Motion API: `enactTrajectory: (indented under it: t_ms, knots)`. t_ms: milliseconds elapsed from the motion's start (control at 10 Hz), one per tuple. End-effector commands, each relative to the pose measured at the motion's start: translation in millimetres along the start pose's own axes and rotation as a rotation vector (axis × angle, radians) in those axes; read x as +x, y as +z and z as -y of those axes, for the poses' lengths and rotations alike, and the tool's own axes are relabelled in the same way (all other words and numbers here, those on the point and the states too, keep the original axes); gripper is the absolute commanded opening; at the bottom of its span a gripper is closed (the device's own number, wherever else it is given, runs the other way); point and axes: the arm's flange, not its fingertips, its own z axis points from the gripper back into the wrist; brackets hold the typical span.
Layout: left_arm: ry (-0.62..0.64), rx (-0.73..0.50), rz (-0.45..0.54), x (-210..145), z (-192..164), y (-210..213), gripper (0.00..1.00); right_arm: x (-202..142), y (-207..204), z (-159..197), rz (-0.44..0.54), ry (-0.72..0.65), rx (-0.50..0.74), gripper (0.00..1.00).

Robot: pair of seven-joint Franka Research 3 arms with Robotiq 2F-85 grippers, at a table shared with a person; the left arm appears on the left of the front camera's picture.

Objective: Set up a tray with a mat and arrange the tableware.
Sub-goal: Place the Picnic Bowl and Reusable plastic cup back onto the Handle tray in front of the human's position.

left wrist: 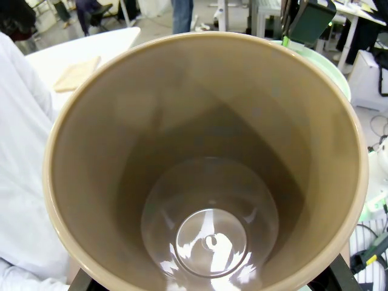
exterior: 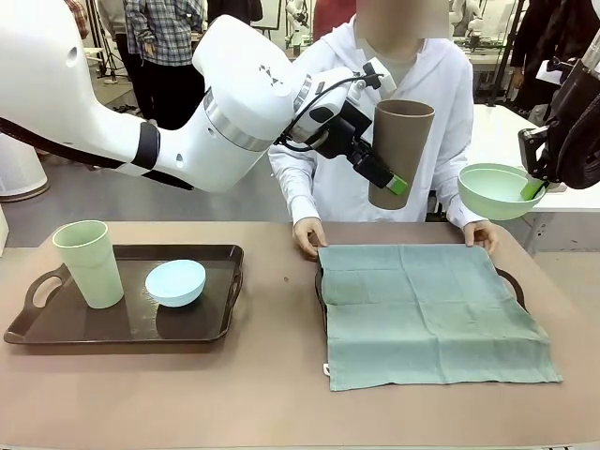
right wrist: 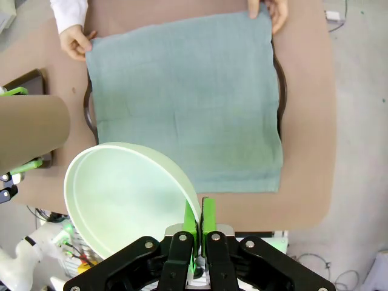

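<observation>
Brown worktop [exterior: 281, 375] runs across the front view, with a person in a white top at its far side. On its left stands a dark tray [exterior: 28, 328] that carries a pale green tumbler [exterior: 88, 264], upright, and a light blue bowl [exterior: 175, 282] just beside it. On the right a second tray [exterior: 509, 281] lies under a grey-green mat [exterior: 427, 309]. The person's hands [exterior: 308, 234] [exterior: 481, 234] hold the mat's two far corners. The left arm [exterior: 225, 103] reaches across the middle. Its jaws grasp the wall of a brown tumbler [exterior: 401, 150], held in the air, mouth up and slightly tilted, above the mat. The right jaws are clenched on the rim of a mint green bowl [exterior: 492, 192], held in the air over the mat's right side.
</observation>
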Motion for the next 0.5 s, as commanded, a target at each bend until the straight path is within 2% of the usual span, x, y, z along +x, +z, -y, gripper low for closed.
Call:
enactTrajectory:
  t_ms: [0,400]
  knots:
    - [-0.006,-0.011,0.007,0.9,-0.3,2.4,0.42,-1.2,-3.0,0.4,-0.002,0.003,0.0,0.0]
    - [-0.006,-0.011,0.007,0.9,-0.3,2.4,0.42,-1.2,-3.0,0.4,-0.002,0.003,0.0,0.0]
